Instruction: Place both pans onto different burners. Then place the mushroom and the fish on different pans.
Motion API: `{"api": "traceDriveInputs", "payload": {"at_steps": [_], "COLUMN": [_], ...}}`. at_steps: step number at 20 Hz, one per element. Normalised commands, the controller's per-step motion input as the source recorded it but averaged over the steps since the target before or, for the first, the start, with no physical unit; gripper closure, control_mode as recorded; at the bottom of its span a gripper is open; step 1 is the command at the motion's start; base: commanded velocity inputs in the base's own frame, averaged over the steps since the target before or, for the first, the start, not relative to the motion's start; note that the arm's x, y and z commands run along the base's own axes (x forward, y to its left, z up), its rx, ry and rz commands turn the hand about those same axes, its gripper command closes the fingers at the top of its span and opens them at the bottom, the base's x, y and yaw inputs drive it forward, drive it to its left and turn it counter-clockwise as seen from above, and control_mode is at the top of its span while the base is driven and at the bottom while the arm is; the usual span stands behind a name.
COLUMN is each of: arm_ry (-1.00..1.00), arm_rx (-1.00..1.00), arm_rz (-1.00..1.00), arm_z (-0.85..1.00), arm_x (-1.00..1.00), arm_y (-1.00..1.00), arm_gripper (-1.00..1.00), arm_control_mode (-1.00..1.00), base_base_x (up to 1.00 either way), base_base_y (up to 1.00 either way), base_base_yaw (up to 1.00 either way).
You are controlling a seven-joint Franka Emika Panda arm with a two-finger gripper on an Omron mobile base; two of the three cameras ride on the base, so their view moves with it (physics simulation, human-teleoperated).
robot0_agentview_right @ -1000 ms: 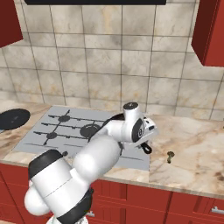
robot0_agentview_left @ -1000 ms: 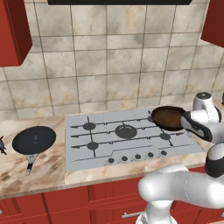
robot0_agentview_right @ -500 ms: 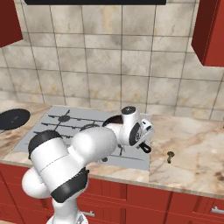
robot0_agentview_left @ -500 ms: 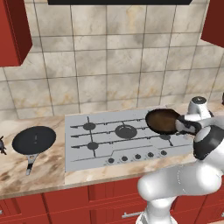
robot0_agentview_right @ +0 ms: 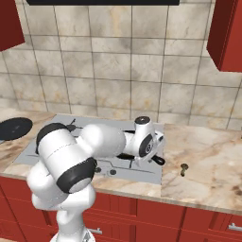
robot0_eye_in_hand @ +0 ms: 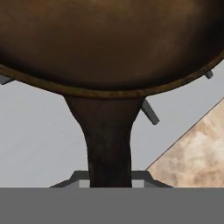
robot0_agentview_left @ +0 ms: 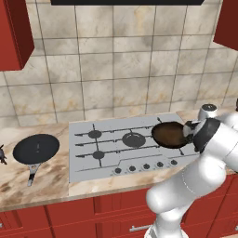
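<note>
Two pans, one on the counter and one in the robot's grip over the stove.

Far left in the left base view, the fish (robot0_agentview_left: pixel 2 155) sits on the counter, at nine o'clock of the black pan (robot0_agentview_left: pixel 36 149), which lies flat with its grey handle toward six o'clock. At three o'clock of it, the cooktop (robot0_agentview_left: pixel 93 162) carries the burners (robot0_agentview_left: pixel 134 139). Over its right end the brown pan (robot0_agentview_left: pixel 169 134) hangs level, its handle at three o'clock, pinched narrowly in the gripper (robot0_agentview_left: pixel 189 131). Farther right, in the right base view, the mushroom (robot0_agentview_right: pixel 183 168) rests on the counter, apart from the stove.
</note>
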Motion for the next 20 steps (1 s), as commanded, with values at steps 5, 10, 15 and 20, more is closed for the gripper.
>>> {"api": "traceDriveInputs", "payload": {"at_steps": [5, 10, 15, 20], "arm_ry": [0.08, 0.04, 0.02, 0.07], "arm_rx": [0.0, 0.0, 0.0, 0.0], "arm_rz": [0.1, 0.05, 0.01, 0.0], "arm_z": [-0.15, -0.09, -0.14, -0.24], "arm_x": [0.2, 0.3, 0.28, 0.17], "arm_y": [-0.24, -0.26, -0.03, 0.0], "arm_gripper": [1.0, 1.0, 1.0, 1.0], "arm_control_mode": [-1.0, -1.0, -1.0, -1.0], "base_base_x": [0.0, 0.0, 0.0, 0.0], "base_base_y": [0.0, 0.0, 0.0, 0.0], "base_base_yaw": [0.0, 0.0, 0.0, 0.0]}}
